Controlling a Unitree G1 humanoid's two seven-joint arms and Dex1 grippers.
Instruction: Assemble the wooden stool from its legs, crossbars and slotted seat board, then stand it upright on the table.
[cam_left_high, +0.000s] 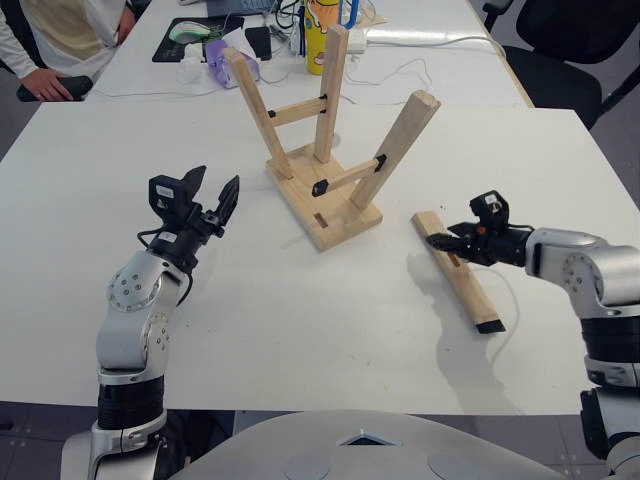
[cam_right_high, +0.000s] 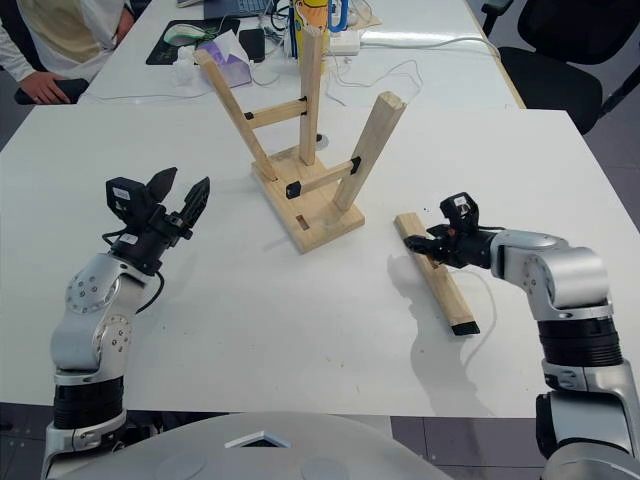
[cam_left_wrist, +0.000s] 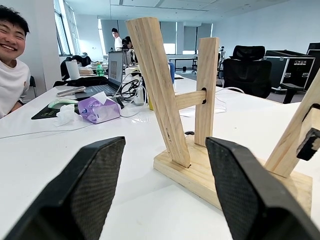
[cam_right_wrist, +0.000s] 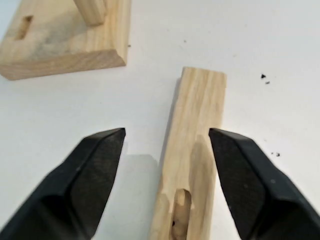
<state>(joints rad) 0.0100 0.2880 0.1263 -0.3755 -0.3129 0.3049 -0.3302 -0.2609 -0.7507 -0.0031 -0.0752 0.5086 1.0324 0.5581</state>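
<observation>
- Wooden seat board (cam_left_high: 325, 205) lies flat on the white desk (cam_left_high: 300, 340), near the middle, with its underside up; three legs stand in it and lean outward: the left leg (cam_left_high: 258, 110), the back leg (cam_left_high: 331, 95) and the right leg (cam_left_high: 398, 148)
- One crossbar (cam_left_high: 298, 110) joins the left leg and the back leg; a second crossbar (cam_left_high: 350, 177), lower and with black ends, joins the right leg toward the board
- One empty slot (cam_left_high: 318, 217) is visible in the board at the corner nearest to the robot; the right wrist view shows this same corner of the board
- The fourth leg, a loose leg (cam_left_high: 470, 295), lies flat on the desk to the right of the board, apart from it; its far end points toward the board and its near end has a black cap (cam_left_high: 489, 326); a slot (cam_right_wrist: 181, 207) is cut in its upper face
- The right end effector (cam_left_high: 438, 240) is low over the far end of the loose leg; its jaws are wide apart, one finger (cam_right_wrist: 90, 170) on each side of the wood, and they are not closed on it; whether a pad touches the leg I cannot tell
- The left end effector (cam_left_high: 218, 180) is held above the desk, to the left of the board and well apart from it; its jaws are wide open and it holds nothing; it faces the standing legs
</observation>
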